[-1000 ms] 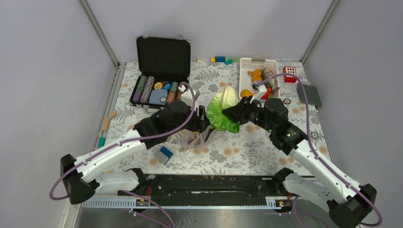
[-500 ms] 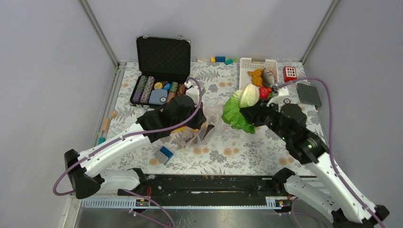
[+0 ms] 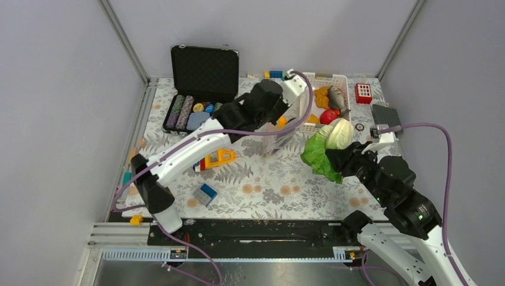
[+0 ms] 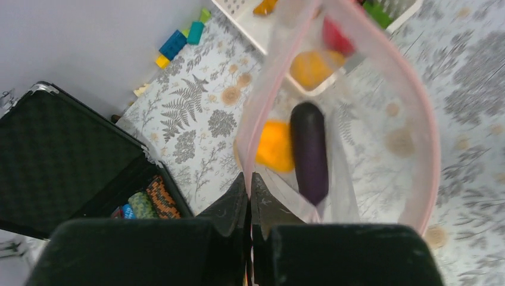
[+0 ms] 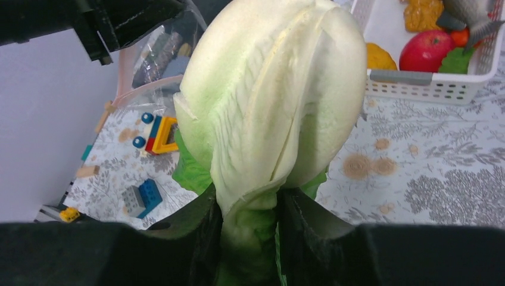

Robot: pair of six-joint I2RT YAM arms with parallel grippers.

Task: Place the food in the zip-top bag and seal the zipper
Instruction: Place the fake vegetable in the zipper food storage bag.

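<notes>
Top external view, far middle of the table (image 3: 268,182): shows the zip-top bag (image 3: 280,130) hanging from the left gripper (image 4: 249,186), just near of the white basket (image 3: 326,75). Cannot tell whether the bag's bottom touches the surface. Left arm stretched long toward the far side, right arm raised at the near right.

From the left wrist: fingers clenched tight on the bag's rim, right beside the pink zipper strip. Mouth gaping open, zipper unsealed. Inside, seen through the clear film: a dark purple eggplant (image 4: 309,152) and an orange piece (image 4: 275,146), side by side.

Right of the bag and nearer: lettuce (image 3: 329,149), pale head over green leaves, lifted off the table and apart from the bag's mouth. Grasped at its leafy base by the right gripper (image 5: 253,208), one finger pressed into each side, pale head pointing away from the wrist.

Lying in the basket: red apple (image 5: 427,50), grey fish toy (image 3: 335,95), orange and yellow pieces.

Left of the bag: open black case (image 3: 202,89) with rows of chips. On the table near of the bag: yellow toy frame (image 3: 219,158); nearer again and a little left, blue block (image 3: 207,193). Toward the far right corner: red toy (image 3: 362,92) and, just near of it, grey baseplate (image 3: 387,118). Along the far edge: a few coloured blocks (image 3: 275,74).
</notes>
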